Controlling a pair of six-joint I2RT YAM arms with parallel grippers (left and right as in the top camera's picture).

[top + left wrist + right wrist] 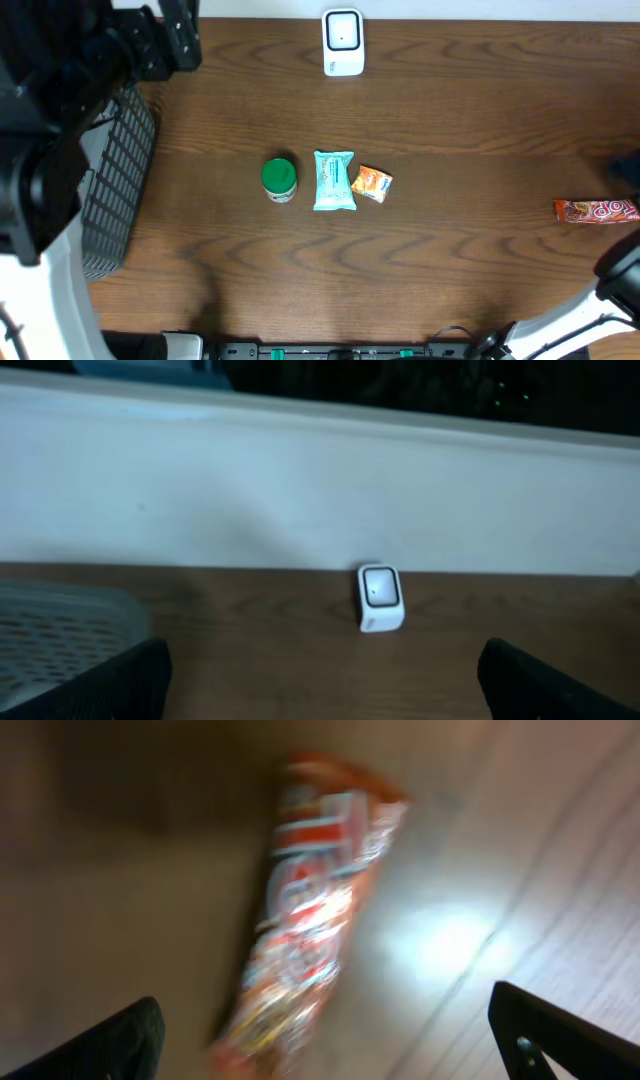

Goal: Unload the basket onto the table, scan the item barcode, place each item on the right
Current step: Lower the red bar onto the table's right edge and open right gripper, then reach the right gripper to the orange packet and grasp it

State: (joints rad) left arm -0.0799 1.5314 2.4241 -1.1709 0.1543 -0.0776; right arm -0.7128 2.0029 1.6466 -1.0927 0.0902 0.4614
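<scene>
Left pincer spread empty toward scanner; right pincer spread empty above red wrapper, its writing blurred.

A grey plastic basket full of little holes sits on the left side of the brown wooden table. A plain white wall stands behind the table.

Red snack pkt flat far rt; white scanner rear-ctr.
</scene>
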